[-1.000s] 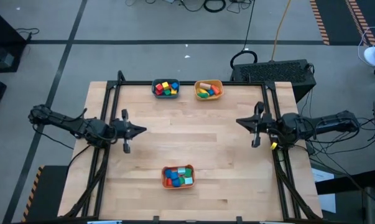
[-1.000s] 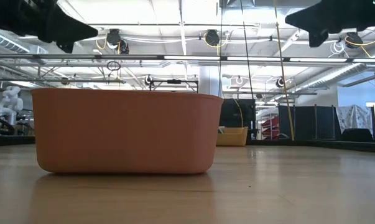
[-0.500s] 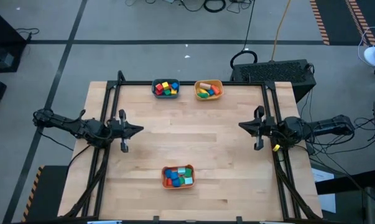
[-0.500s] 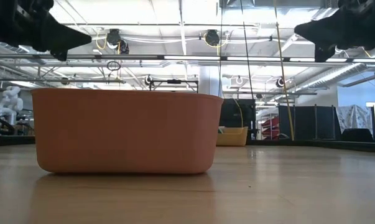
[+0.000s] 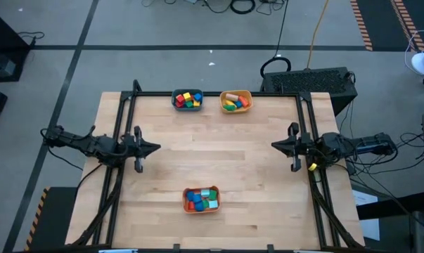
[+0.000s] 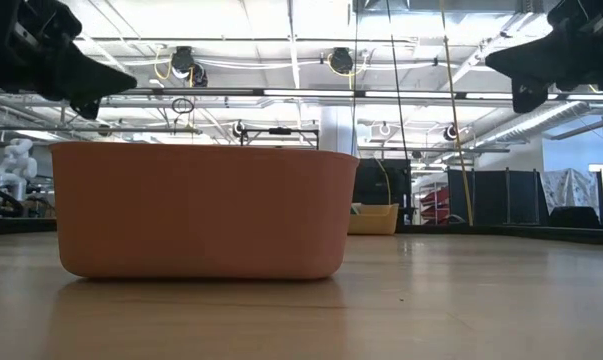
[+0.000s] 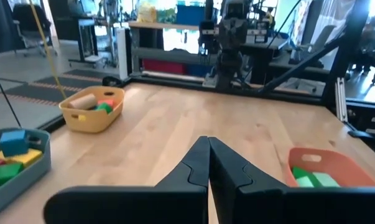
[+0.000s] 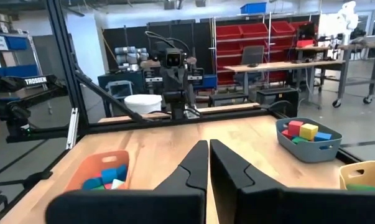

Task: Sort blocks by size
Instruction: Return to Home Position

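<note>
teal bowl [image 5: 174, 100]: red, yellow, green and blue blocks [image 5: 188, 99]. yellow bowl [image 5: 250, 99]: plain wood, green and orange ones. orange bowl [image 5: 184, 200]: blue, red, light blue, green. table [image 5: 212, 154]: pale wood, plank-striped, with a black frame.

In the low view the near wall of the salmon-orange plastic bin [image 6: 201, 210] hides the coloured toy blocks [image 5: 201, 199] inside it, while the right wrist view's edge cuts off the yellow plastic bowl [image 8: 362, 177].
</note>
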Tool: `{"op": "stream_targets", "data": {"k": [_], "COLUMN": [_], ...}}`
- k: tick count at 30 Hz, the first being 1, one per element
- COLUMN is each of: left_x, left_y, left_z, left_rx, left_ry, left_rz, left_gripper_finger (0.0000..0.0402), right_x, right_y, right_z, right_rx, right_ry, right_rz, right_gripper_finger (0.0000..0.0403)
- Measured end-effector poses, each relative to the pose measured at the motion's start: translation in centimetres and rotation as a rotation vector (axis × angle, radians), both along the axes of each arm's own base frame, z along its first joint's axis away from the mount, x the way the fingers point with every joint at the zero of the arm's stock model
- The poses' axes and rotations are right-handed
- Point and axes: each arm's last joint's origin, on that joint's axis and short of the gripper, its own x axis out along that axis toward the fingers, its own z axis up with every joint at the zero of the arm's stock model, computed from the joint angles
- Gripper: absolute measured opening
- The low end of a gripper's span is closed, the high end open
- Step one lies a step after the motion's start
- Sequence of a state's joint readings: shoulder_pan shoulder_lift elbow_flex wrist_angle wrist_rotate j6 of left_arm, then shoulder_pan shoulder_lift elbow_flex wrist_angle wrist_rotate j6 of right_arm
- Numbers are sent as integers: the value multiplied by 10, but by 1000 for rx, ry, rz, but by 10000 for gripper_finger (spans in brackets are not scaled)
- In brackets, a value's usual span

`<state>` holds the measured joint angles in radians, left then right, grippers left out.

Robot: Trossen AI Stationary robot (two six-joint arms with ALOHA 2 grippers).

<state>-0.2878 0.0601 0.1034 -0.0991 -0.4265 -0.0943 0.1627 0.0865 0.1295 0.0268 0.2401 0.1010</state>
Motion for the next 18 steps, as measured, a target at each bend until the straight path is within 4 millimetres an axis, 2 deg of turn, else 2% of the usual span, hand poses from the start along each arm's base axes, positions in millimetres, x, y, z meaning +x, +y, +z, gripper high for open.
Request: {"op": "stream_targets", "data": {"k": [6, 11, 18], "left_x": [0, 0, -2], "left_y": [0, 0, 0], "left_z": [-2, -2, 0], "left_rx": [0, 18, 46], "left_ry": [18, 20, -2], "left_rz": [-1, -3, -32], "left_gripper_finger": [6, 6, 6], "right_x": [3, 6, 7], "right_y": [0, 0, -3], "right_z": [-6, -22, -23], "right_rx": [12, 32, -1], "right_ry": [-41, -69, -49], "right_rz": [-16, -15, -44], "right_gripper_finger": [0, 0, 0]}}
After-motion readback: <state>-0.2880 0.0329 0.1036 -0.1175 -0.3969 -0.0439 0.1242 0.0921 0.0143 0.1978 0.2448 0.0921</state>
